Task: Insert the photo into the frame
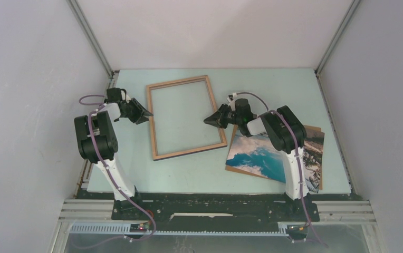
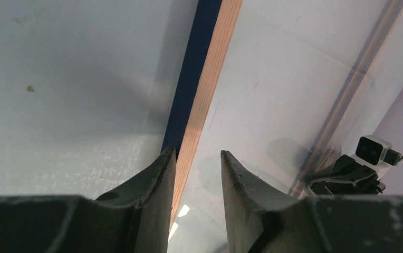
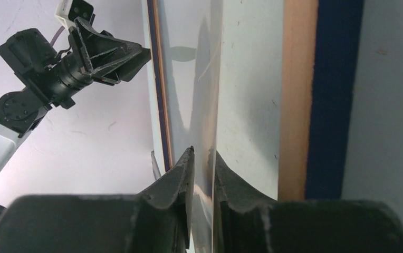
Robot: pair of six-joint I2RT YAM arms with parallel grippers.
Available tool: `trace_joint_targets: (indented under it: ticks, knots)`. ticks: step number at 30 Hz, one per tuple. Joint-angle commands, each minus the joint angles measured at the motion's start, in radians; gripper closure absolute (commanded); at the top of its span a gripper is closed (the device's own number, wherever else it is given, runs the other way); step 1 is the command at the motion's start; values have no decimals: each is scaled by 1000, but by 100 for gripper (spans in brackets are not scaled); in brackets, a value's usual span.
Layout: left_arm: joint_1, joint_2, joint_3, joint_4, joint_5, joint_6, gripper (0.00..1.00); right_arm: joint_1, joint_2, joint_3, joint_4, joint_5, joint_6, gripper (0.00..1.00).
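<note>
Frame (image 1: 152,132) is lying flat on the worktop (image 1: 199,174), centre-far, wood face up and tilted a bit off square. Navy is showing on its outer edge in both wrist views (image 2: 210,79) (image 3: 297,105). The inside of the frame is looking glossy and reflective in the wrist views, maybe a clear pane, can't confirm.

Photo (image 1: 255,155) is lying picture side up on the worktop to the right of the frame, apart from it. It is partly hidden under the right arm, with a brown backing edge showing along its near side.

Left gripper (image 1: 147,114) is sitting at the frame's left rail, tips pointing right. In the left wrist view the gripper (image 2: 198,158) is showing a moderate gap. The rail is running into that gap, hard against the finger on the left of the view. It isn't clamping anything.

Right gripper (image 1: 207,120) is reaching leftward, tips just inside the frame's right rail. In the right wrist view the gripper (image 3: 203,158) is showing only a thin slit between the fingers. A shiny line is running through the slit. Can't tell if it is pinching something or just nearly closed. The rail is passing just beside the finger on the right of that view.

Each wrist view is also catching the other gripper across the frame.
</note>
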Motion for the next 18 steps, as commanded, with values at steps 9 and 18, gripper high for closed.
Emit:
trace_joint_targets:
  ticks: [9, 18]
  knots:
    - [-2, -13, -14, 24, 43, -9, 60, 1, -28, 128, -145, -141, -88, 100]
    - [-2, -8, -13, 24, 44, -7, 60, -21, 0, 148, -80, -254, 0, 100]
